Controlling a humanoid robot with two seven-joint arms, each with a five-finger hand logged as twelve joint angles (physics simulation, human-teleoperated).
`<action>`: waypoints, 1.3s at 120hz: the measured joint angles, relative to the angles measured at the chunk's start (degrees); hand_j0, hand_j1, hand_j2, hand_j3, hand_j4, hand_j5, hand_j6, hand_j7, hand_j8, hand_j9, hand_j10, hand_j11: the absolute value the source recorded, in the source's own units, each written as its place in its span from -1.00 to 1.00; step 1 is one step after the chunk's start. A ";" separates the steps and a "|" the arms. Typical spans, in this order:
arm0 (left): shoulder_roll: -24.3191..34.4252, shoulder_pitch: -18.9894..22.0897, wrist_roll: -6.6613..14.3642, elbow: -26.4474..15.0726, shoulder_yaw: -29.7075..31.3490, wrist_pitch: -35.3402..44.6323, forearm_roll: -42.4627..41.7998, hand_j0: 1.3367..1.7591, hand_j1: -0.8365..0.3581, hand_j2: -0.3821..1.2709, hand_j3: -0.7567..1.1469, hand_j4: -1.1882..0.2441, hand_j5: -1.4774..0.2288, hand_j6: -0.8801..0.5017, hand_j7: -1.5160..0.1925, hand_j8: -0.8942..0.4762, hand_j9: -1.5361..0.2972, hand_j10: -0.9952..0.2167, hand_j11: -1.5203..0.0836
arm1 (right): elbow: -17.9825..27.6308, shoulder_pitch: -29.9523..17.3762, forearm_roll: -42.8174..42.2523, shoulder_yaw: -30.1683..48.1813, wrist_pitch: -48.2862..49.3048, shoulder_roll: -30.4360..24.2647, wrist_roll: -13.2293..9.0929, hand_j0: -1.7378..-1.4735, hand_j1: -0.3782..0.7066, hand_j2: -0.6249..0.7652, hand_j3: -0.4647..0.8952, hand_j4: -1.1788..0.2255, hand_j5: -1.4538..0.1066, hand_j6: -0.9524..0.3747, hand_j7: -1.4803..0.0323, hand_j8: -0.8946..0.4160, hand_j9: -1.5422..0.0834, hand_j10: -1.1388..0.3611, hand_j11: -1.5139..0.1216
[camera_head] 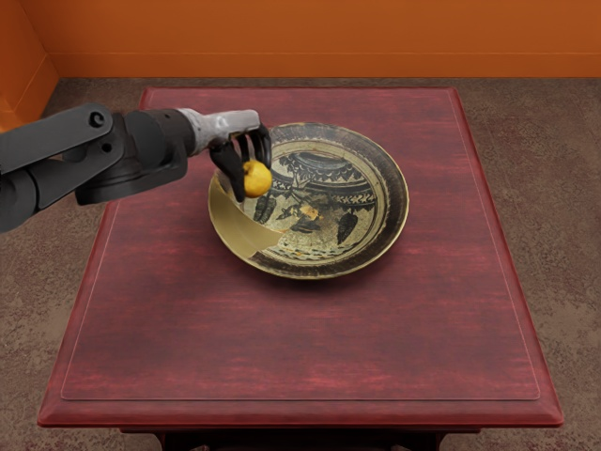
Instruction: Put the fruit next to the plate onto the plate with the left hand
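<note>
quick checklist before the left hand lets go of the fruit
1. Grasp: the left hand has its fingers curled around the fruit. Ok.
2. Position: the fruit appears over the left part of the plate, inside the rim. Ok.
3. Height of the fruit above the plate: a single slanted view does not settle it. Cannot tell.
4. Plate: it lies flat on the table, well away from the edges. Ok.
5. Right arm: not in view, so nothing of it is near the plate. Ok.
</note>
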 joint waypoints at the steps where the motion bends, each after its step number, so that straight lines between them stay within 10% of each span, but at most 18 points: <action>1: -0.21 0.01 0.00 0.14 0.00 -0.01 0.02 0.51 -0.24 0.31 -0.20 -0.34 -0.42 -0.42 -0.35 -0.50 -0.37 -0.55 -0.30 | 0.01 -0.01 -0.01 0.00 0.00 0.00 0.00 -0.40 -0.95 -0.10 -0.32 0.68 0.86 0.43 0.96 0.37 0.90 0.52 0.85; 68: -8.46 0.55 0.00 9.59 2.53 -0.13 0.67 0.52 -0.23 0.23 -0.20 -0.29 -0.35 -0.41 -0.29 -0.50 -0.32 -0.49 -0.24 | 0.08 -0.10 0.00 0.00 0.00 0.00 0.00 -0.40 -0.95 -0.10 -0.32 0.68 0.86 0.43 0.96 0.37 0.90 0.52 0.85; 89: -7.69 1.14 0.01 9.74 2.10 0.01 -1.86 0.52 0.37 -0.20 -0.20 0.18 0.19 -0.09 0.24 -0.12 0.18 0.07 0.33 | 0.08 -0.10 -0.01 0.00 0.00 0.00 0.00 -0.40 -0.95 -0.10 -0.32 0.68 0.86 0.43 0.96 0.36 0.90 0.52 0.85; 156: 19.26 1.33 0.01 9.00 -7.19 -22.51 -31.21 0.52 0.91 -0.51 -0.20 0.60 0.67 0.22 0.71 0.25 0.62 0.57 0.83 | 0.09 -0.10 -0.03 0.00 0.00 0.00 -0.01 -0.40 -0.95 -0.10 -0.32 0.68 0.86 0.43 0.96 0.36 0.90 0.52 0.85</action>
